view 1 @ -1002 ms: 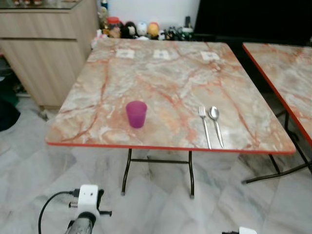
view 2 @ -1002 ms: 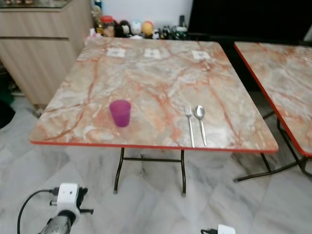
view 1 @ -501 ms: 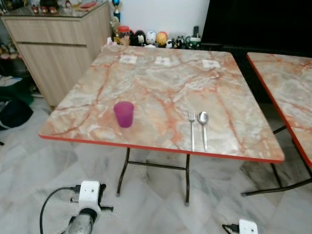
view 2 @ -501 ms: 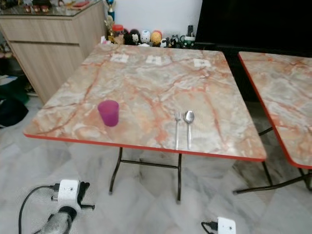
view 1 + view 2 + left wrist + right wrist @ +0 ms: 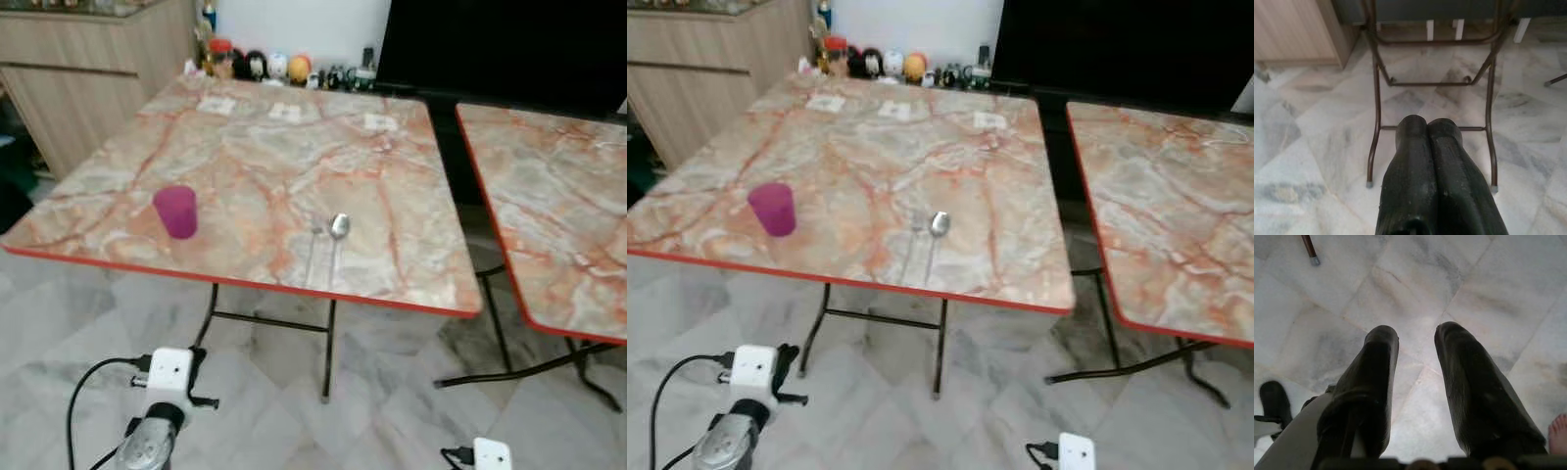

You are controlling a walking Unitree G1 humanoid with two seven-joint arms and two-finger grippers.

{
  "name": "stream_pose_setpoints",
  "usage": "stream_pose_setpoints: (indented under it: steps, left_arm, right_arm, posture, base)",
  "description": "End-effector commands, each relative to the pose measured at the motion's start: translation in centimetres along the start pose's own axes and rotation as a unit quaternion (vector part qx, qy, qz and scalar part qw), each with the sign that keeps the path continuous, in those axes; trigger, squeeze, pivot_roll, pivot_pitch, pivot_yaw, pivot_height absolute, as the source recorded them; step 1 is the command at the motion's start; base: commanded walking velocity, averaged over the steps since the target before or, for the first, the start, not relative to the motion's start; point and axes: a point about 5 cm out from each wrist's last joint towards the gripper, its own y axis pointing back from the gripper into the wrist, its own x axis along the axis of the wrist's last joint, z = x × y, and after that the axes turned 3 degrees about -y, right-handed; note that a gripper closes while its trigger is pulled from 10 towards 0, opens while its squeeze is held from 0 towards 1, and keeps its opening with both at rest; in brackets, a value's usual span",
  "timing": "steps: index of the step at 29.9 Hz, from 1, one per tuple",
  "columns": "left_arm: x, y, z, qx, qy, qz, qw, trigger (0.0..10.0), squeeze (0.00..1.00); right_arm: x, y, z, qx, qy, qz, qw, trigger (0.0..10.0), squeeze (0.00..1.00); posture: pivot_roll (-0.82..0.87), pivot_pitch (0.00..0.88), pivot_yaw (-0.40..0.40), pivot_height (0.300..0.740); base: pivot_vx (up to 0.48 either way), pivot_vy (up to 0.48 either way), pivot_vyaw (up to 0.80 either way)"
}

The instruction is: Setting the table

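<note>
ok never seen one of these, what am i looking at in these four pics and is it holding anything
This is a walking humanoid robot with two arms, each ending in two long black fingers. Two pictures come from cameras in its head, looking down at a marble-patterned table. On it stand a purple cup and, side by side near the front edge, a fork and a spoon. A second table stands to the right.

The other two come from wrist cameras looking along the fingers. The left gripper is shut and empty, pointing at the table's legs. The right gripper is open and empty, above the tiled floor. Nothing is held.
</note>
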Motion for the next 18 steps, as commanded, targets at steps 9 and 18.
stream_pose_setpoints:
  steps: [9,18]
  left_arm:
    - [4.3,0.2,0.1,-0.017,-0.017,0.098,0.995,10.0,0.00]
    - [6.5,1.3,0.4,-0.023,-0.022,0.140,0.990,10.0,0.00]
  right_arm:
    - [-0.1,0.0,0.2,0.001,0.012,-0.005,1.000,10.0,0.00]
    - [0.0,0.0,0.2,0.004,0.014,-0.005,1.000,10.0,0.00]
  posture:
    - [0.12,0.005,-0.066,0.740]
    - [0.13,0.004,-0.070,0.740]
  base:
    - [0.000,0.000,0.00]
    - [0.000,0.000,0.00]
